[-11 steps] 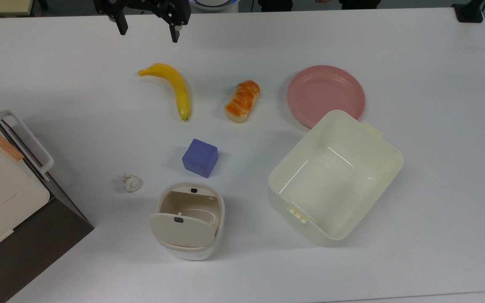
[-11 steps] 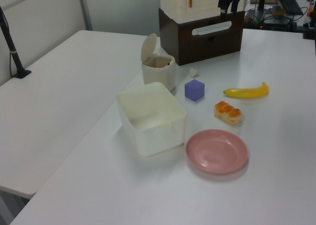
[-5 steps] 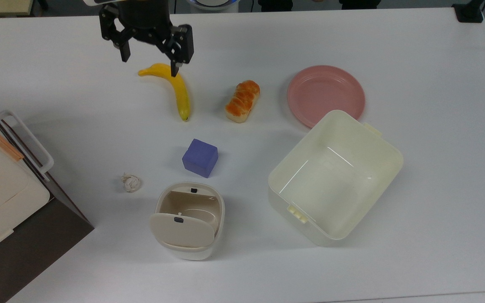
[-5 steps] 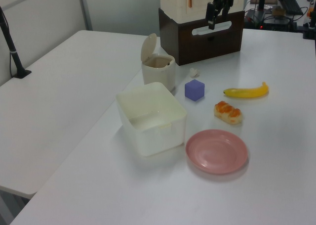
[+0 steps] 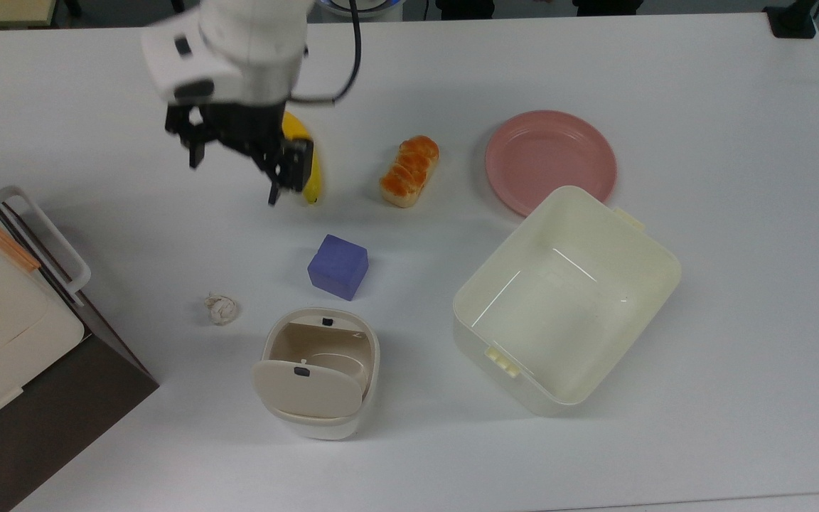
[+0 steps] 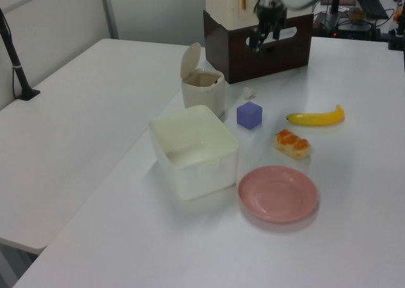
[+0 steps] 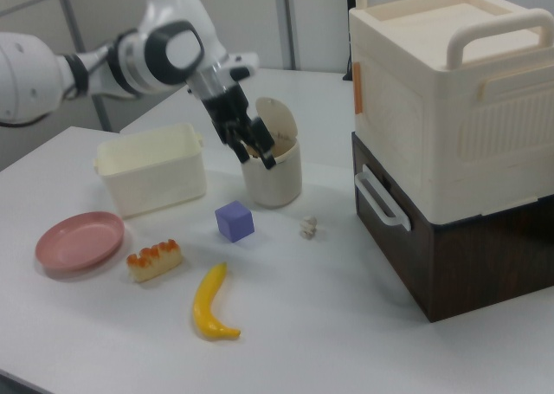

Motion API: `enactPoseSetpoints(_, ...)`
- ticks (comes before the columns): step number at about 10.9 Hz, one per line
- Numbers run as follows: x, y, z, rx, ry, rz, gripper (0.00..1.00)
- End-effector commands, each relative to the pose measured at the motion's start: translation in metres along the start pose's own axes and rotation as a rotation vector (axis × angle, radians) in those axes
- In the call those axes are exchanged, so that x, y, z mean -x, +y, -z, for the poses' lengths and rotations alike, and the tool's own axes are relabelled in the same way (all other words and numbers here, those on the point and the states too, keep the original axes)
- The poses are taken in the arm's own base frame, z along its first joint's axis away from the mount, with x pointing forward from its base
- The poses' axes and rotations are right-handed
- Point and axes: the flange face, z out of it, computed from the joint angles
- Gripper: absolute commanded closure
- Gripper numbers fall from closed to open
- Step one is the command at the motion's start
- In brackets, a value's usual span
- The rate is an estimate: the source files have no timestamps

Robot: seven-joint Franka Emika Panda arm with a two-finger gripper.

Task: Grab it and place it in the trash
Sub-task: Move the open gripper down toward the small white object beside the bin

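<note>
Pincer (image 5: 233,174), with its two fingers spread apart and nothing between them, is hanging in the air above the worktop (image 5: 701,398); in the top view it is lying above and slightly right of the paper wad (image 5: 222,309), well apart from it, with one finger overlapping the banana (image 5: 312,178). Taking the paper wad as landmark: it is sitting alone on the bare worktop, the trash bin (image 5: 318,373) is standing near it to the top view's lower right with its swing lid tipped open, the purple cube (image 5: 338,267) is lying to its upper right, and the brown box with the cream case on it (image 5: 4,334) is rising to its left.

The step in hand is judged to be the approach for the grasp. To do it well, the arm should be bringing the pincer straight over the wad before descending, keeping the fingers wide so they straddle it, and lowering almost to the worktop, since the wad is small and low. Closing should be gentle; crumpled paper is likely light and could skid if nudged by one finger first. The white handle on the brown box (image 5: 47,238) is the nearest obstacle on that side.
</note>
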Motion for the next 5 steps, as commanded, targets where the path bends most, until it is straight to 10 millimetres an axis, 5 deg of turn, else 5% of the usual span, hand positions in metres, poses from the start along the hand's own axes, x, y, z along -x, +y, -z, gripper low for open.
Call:
enactPoseSetpoints(1,-0.012,-0.009,-0.060,0.052,0.020,-0.001,0.00)
enactPoseSetpoints(5,-0.022,-0.014,-0.105,0.085,0.036,-0.035,0.00)
